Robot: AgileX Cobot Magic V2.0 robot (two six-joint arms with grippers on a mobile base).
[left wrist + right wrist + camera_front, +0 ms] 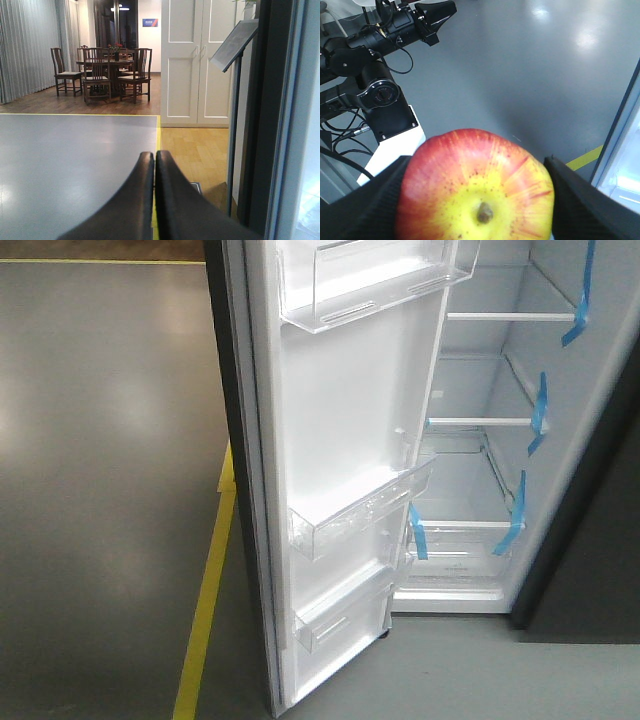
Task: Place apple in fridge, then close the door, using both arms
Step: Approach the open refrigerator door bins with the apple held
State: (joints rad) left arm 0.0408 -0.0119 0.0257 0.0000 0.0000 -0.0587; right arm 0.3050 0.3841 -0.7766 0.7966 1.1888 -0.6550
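The red apple (475, 185), yellow around its stem, fills the bottom of the right wrist view, and my right gripper (477, 165) is shut on it, with a black finger (365, 205) at each side. The fridge (500, 440) stands open, showing white walls and glass shelves with blue tape strips. Its door (340, 440) is swung wide, its white inner face lined with clear bins. My left gripper (154, 159) is shut on nothing and points along the floor, with the door's dark edge (272, 125) close on its right. The left arm (380, 40) shows at the upper left of the right wrist view.
A yellow tape line (205, 610) runs along the grey floor left of the door. Ahead of the left gripper are a dining table with chairs (107, 70), white double doors (197, 60) and a sign stand (235, 45). The robot's white base (395, 145) is beside the apple.
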